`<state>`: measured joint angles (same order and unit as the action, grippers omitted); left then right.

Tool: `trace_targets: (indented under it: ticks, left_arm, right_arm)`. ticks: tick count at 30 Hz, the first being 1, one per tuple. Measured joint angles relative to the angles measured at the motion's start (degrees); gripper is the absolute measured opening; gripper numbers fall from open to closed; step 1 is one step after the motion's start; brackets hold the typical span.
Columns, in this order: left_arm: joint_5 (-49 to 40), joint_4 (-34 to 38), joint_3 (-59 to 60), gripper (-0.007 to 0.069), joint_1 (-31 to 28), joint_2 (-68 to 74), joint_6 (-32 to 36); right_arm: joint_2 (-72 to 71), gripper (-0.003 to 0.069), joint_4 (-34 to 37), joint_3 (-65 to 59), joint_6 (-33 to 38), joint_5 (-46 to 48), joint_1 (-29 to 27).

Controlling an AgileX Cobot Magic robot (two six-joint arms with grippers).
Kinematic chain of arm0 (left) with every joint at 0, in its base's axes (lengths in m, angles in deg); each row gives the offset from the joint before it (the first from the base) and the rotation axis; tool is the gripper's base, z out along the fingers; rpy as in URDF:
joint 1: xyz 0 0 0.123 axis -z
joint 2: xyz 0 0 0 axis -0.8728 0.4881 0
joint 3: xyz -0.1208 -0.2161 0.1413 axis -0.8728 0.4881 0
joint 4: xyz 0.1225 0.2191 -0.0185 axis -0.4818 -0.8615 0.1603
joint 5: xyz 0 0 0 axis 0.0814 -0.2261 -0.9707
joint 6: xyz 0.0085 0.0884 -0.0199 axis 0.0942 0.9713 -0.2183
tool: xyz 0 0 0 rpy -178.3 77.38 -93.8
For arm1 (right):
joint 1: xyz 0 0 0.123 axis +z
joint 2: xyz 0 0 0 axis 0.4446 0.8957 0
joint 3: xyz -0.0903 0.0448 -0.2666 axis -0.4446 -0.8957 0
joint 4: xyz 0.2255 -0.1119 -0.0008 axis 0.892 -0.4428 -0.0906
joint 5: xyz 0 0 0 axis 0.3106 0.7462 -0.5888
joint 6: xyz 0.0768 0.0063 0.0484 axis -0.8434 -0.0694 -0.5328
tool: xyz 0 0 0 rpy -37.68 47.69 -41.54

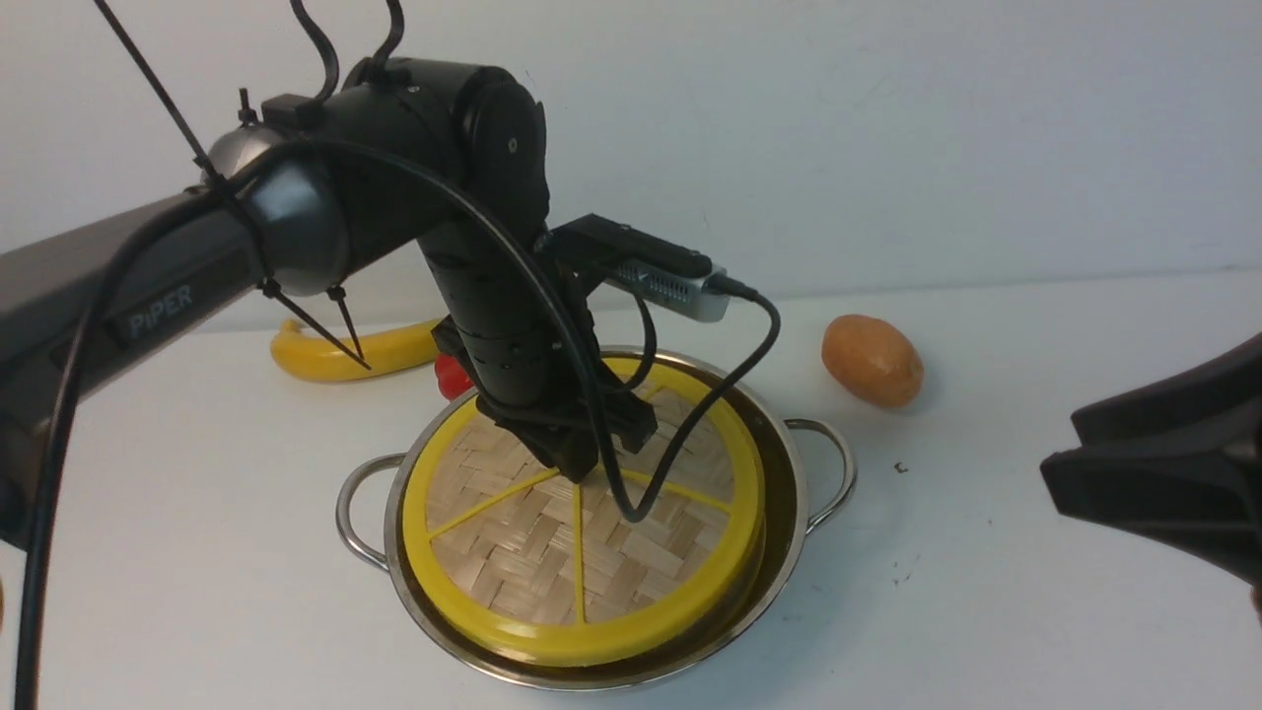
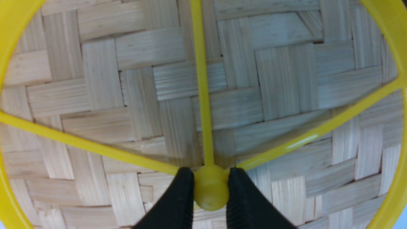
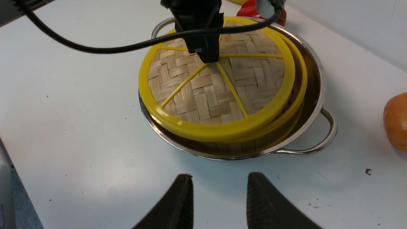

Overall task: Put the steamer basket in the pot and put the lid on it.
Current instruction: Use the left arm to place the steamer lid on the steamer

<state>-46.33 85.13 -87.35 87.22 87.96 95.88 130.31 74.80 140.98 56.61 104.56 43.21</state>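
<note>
Front view: left arm [image 1: 493, 296] angled down, fingers [image 2: 178, 197] pinching lid [image 1: 532, 562].

A wide, shallow stainless-steel pot with two loop handles [image 1: 801, 498] stood on the white table [image 1: 986, 611]. In it sat the round bamboo steamer basket with a yellow rim [image 3: 303, 83]. The flat, round woven-bamboo lid with a yellow rim [image 1: 537, 567] lay on top of the basket. The lid was shifted toward 9 o'clock, so the basket's edge showed at about 3 o'clock; whether the lid lay level was hard to tell.

The left gripper [image 2: 211, 183] stood over the lid's centre, its fingers touching either side of the small yellow knob [image 2: 210, 194].

From the pot:
- A curved yellow banana [image 1: 335, 363] lay behind at 10 o'clock.
- A small red object [image 1: 452, 380], half hidden, lay just beside the rim at 11 o'clock.
- An orange-brown oval fruit [image 1: 873, 360] lay apart at 2 o'clock.
- The right gripper [image 3: 220, 183] hung over the table at about 4 o'clock.
</note>
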Motion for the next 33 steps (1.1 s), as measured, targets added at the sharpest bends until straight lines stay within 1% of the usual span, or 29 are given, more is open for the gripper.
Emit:
trace_targets:
  ticks: [7, 15, 33]
  left_arm:
    - [1.4, 0.3, -0.5, 0.0122, 0.0, 1.8, 0.4]
    - [0.7, 0.3, -6.2, 0.0122, 0.0, 4.6, 0.4]
    - [-0.6, 0.2, -6.6, 0.0122, 0.0, 5.6, 0.4]
  right_arm:
    - [0.0, 0.0223, 0.2, 0.0, 0.0, 0.0, 0.0]
    - [0.0, 0.0227, 0.3, 0.0, 0.0, 0.0, 0.0]
    - [0.0, 0.0234, 0.3, 0.0, 0.0, 0.1, 0.0]
